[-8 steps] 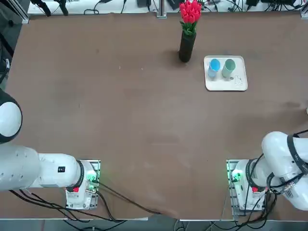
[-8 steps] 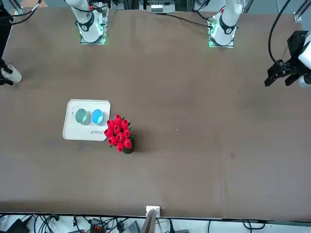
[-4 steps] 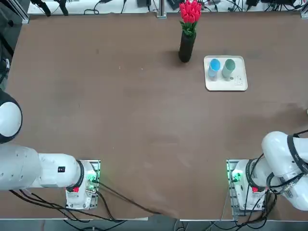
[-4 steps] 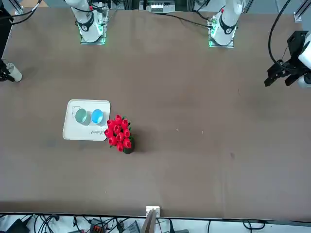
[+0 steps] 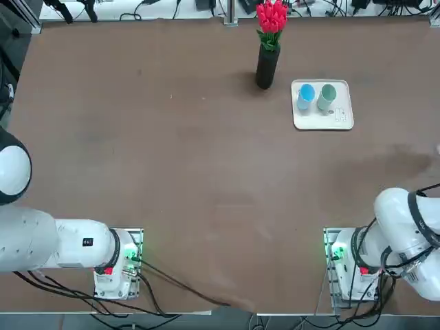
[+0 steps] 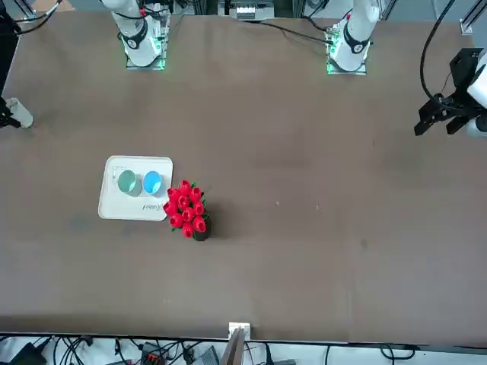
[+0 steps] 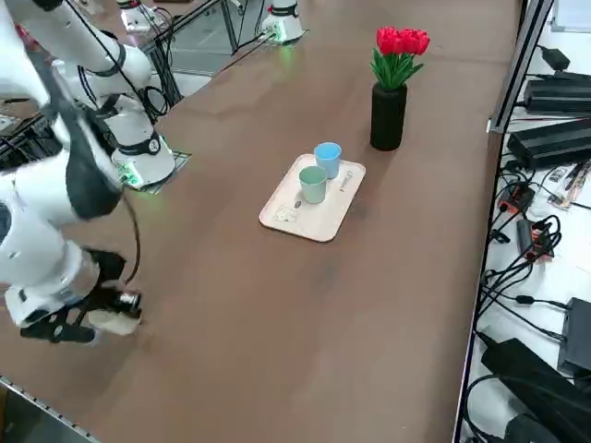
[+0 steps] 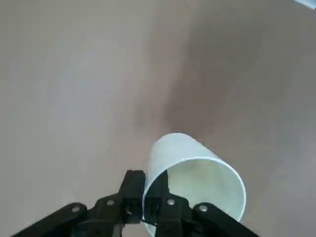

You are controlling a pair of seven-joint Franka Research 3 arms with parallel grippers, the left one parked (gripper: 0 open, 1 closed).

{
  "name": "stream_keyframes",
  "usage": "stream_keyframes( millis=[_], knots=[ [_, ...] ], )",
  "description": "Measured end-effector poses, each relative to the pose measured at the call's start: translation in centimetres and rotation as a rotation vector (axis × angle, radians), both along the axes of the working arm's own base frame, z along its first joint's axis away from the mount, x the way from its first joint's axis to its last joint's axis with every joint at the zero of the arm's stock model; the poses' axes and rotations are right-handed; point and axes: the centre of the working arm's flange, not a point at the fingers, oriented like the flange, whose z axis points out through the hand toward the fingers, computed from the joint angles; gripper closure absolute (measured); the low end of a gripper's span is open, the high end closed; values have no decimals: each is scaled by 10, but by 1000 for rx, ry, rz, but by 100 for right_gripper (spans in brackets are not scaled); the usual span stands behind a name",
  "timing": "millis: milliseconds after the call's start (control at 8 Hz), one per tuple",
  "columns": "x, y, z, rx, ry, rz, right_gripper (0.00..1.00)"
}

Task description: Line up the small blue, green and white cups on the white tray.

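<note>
Off-white plastic, a small plain cup [image 8: 195,182] is pinched at its rim by the closed right gripper [image 8: 148,205] near the table's right edge, well apart from the nearly square white tray [image 5: 340,118], where the light blue cup [image 5: 306,93] and pale teal-green cup [image 5: 327,94] are set side by side.

You can see a tall dark vase [image 5: 267,67] with red flowers [image 5: 271,16] standing up on the brown surface [image 5: 172,151], and black cables [image 7: 531,240] lying on the floor beside it.
</note>
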Motion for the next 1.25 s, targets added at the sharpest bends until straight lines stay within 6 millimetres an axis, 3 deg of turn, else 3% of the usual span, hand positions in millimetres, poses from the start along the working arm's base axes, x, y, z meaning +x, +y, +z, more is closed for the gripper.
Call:
stream_keyframes(
  millis=[250, 500, 750, 875, 1250],
  knots=[
    [55, 77, 49, 33, 66, -21, 97],
    [115, 170, 67, 11, 96, -106, 97],
    [156, 253, 63, -19, 121, -165, 97],
    [171, 286, 56, -31, 119, -194, 97],
    [201, 350, 24, -27, 85, -279, 97]
  ],
)
